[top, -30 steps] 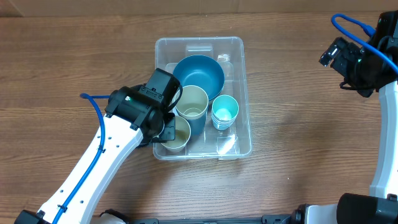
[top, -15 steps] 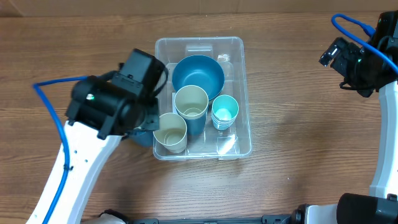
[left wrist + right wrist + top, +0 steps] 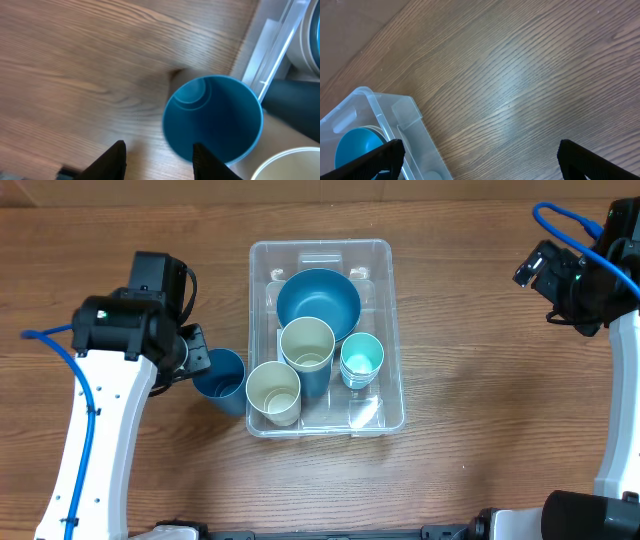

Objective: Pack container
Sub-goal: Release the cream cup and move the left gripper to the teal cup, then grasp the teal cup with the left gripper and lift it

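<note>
Left tool [image 3: 159, 159] withdrawn leftward, round blue cup [image 3: 222, 378] beside clear plastic container [image 3: 320, 246]

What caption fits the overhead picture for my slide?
Left hand open beside a blue cup, just outside the clear container holding a blue bowl and cups.

clear container [image 3: 394, 330], blue bowl [image 3: 318, 299], cream cups [image 3: 307, 342]

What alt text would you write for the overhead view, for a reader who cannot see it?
A large clear plastic rectangular bin on a wooden table holds a round blue bowl, two cream cups and a small turquoise cup. A blue plastic cup stands outside its left wall, beside the left gripper; the right arm is at the right edge.
</note>
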Robot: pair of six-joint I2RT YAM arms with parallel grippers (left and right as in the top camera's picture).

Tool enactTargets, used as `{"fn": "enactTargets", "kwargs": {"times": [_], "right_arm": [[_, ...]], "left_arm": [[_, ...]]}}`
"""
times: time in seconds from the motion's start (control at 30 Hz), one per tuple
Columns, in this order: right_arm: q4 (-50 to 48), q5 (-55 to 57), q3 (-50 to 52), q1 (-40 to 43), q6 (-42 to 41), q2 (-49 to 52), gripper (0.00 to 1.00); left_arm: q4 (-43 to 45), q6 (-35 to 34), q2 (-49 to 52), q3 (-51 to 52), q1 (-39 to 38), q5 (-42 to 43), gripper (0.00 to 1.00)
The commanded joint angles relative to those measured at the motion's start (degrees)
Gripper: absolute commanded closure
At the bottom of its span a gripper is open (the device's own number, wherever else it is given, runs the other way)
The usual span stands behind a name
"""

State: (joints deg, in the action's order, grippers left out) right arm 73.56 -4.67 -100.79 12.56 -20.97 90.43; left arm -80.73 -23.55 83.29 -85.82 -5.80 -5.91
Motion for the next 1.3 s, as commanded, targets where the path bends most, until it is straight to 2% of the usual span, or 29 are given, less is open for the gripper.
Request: {"fn": "enactTargets", "kwargs": {"times": [0.0,0.13,0.33,0.43,0.53,0.7,0.87,1.03,1.13,1.27], "right_arm": [[-0.2,-0.1,-0.1,0.0,-0.3,-0.7,0.0],[-0.2,-0.1,-0.1,0.0,-0.3,-0.7,0.0],[-0.2,-0.1,-0.1,0.0,-0.3,-0.7,0.0],[-0.2,-0.1,-0.1,0.0,-0.3,-0.7,0.0],[-0.2,-0.1,-0.1,0.0,-0.3,-0.7,0.0],[-0.2,-0.1,-0.1,0.0,-0.3,-0.7,0.0],[-0.2,-0.1,-0.1,0.0,-0.3,-0.7,0.0],[-0.2,-0.1,-0.1,0.0,-0.3,-0.7,0.0],[-0.2,-0.1,-0.1,0.0,-0.3,-0.7,0.0],[-0.2,-0.1,-0.1,0.0,-0.3,-0.7,0.0]], "left_arm": [[2.4,2.6,0.7,5.0,0.5,4.3,0.57],[4.1,2.6,2.5,8.3,0.5,4.5,0.6],[6.8,2.1,5.3,10.3,0.6,4.4,0.86],[7.9,1.3,5.6,11.0,0.5,4.4,0.87],[8.2,1.2,5.6,11.1,0.5,4.3,0.95],[5.9,-0.9,5.0,9.4,0.8,1.0,0.96],[-0.8,-1.4,3.9,0.7,1.1,-3.7,0.96],[-9.7,-1.3,3.4,-15.4,0.8,-5.4,0.96],[-13.8,-1.2,3.1,-23.8,0.2,-2.3,0.96],[-16.1,2.1,2.7,-29.7,-1.0,6.8,0.96]]}}
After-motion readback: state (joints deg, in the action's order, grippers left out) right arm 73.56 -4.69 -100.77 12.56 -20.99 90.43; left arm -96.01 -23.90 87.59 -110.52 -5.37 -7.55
